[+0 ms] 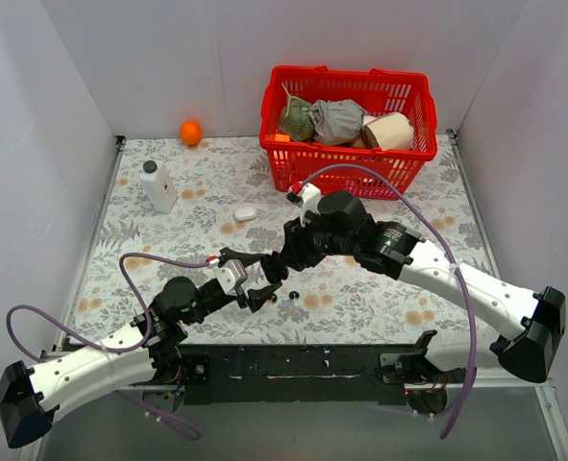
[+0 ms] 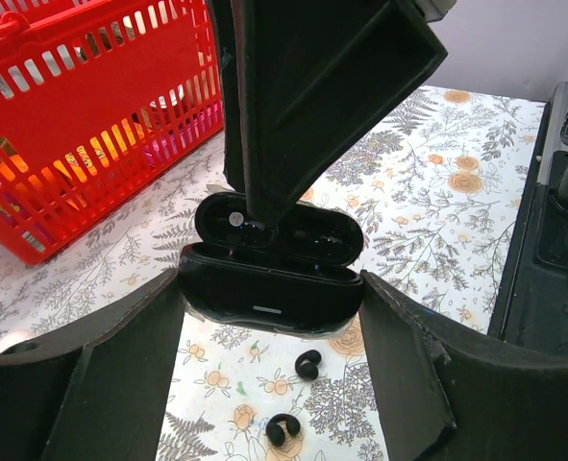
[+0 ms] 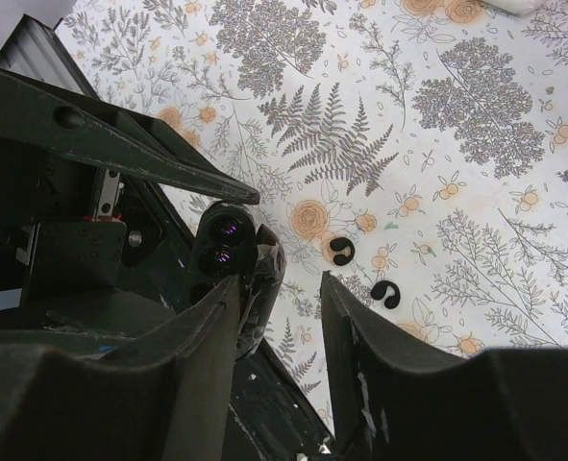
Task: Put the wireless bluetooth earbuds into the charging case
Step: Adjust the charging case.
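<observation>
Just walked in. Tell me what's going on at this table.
The left end effector grips the open black charging case between its fingers. The right end effector, jaws apart, hangs right over the case, with one finger down at the open lid. Both earbuds lie loose on the table beside the case, so neither is inserted yet.

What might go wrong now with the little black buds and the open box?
1. The charging case is held only by its sides in the left pincer. A push from the right pincer, whose finger is at the open lid, might tilt the case or knock it loose.
2. The two earbuds lie loose on the table close by. A dropped case or a low finger might flick them away.
</observation>
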You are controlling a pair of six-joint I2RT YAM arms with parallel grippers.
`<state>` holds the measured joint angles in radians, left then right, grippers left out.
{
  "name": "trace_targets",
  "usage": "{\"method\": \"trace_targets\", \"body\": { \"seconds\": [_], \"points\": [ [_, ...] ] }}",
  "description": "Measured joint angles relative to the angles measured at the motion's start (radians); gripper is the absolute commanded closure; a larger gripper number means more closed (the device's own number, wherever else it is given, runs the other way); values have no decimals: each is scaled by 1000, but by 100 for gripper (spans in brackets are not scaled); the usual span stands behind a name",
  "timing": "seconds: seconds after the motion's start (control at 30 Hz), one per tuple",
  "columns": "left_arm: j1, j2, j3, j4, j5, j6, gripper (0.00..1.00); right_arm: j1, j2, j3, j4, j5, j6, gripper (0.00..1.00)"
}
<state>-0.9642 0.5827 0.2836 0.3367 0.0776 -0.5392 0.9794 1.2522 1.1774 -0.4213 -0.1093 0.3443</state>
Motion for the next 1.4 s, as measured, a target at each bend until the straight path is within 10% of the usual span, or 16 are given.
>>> {"method": "trace_targets", "body": {
  "seconds": [0.33,0.53,0.83,1.4],
  "points": [
    [0,-1,0,1,0,-5,100,-3,17,-11,12,-48,2,60],
    [0,5,0,8,-2,-7,100,-4,27,-11,12,-64,8,91],
    [0,35,48,-54,-28,-11,2,-10,26,-3,1,-35,16,99],
    [11,38,205,-243,124,-147,4,39,-88,150,-172,18,-403,99]
  ]
}}
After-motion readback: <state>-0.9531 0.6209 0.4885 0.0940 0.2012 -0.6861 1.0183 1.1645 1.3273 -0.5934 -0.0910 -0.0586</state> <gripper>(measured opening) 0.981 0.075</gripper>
